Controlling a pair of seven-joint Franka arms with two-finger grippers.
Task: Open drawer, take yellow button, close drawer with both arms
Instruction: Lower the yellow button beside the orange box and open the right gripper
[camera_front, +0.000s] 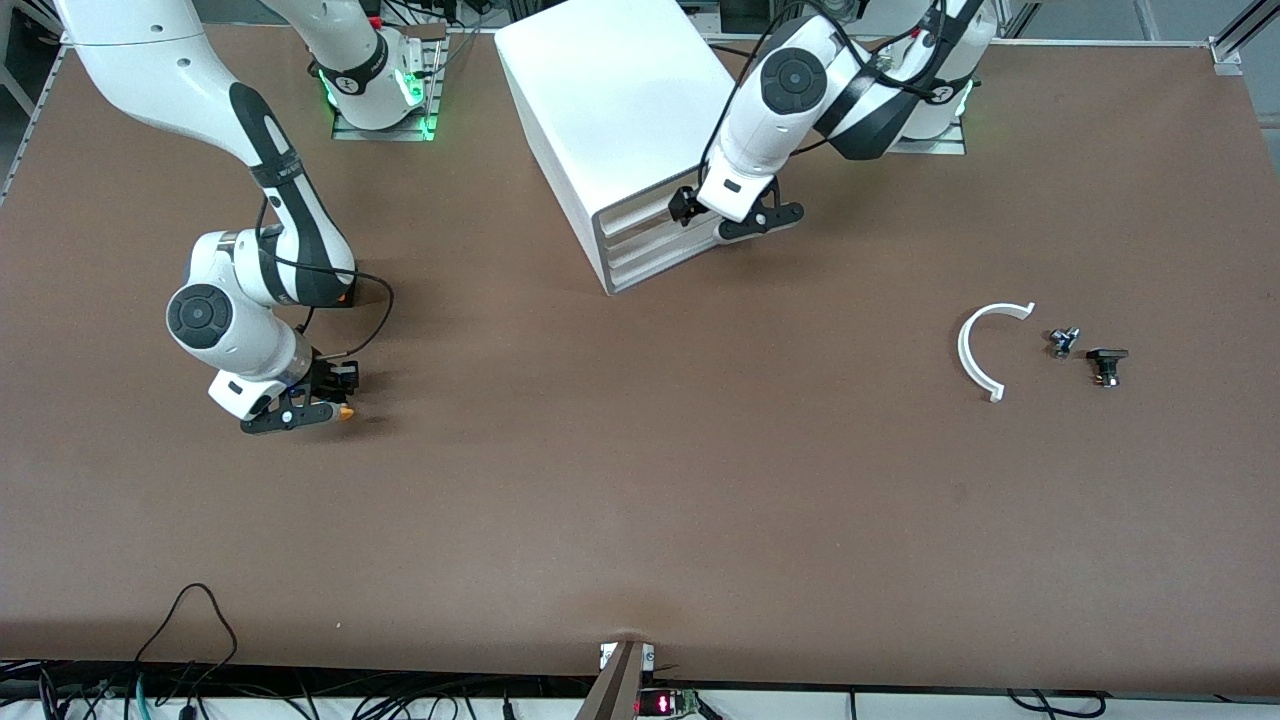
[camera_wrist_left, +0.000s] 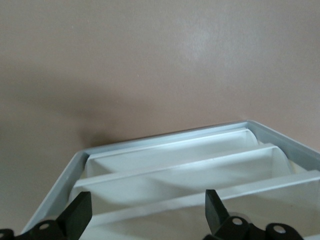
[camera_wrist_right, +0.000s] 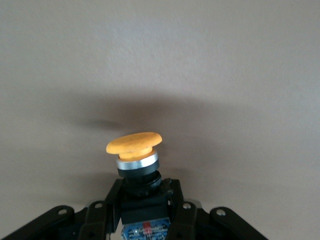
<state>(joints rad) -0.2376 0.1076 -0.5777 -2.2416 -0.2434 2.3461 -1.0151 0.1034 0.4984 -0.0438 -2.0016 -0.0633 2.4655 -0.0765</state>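
Right end effector grips button; left end effector at cabinet front.

The right end effector (camera_front: 322, 397) is clamped on the button (camera_wrist_right: 134, 150) above the desk (camera_front: 640, 500). The left end effector (camera_wrist_left: 145, 212), fingers apart, sits at the cabinet (camera_front: 620, 120) drawer (camera_wrist_left: 180, 172) fronts, all pushed in.

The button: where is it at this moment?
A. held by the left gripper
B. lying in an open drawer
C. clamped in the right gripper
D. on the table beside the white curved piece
C. In the right wrist view the button sits between the fingers of the right gripper, orange cap forward; the left gripper is at the cabinet front.
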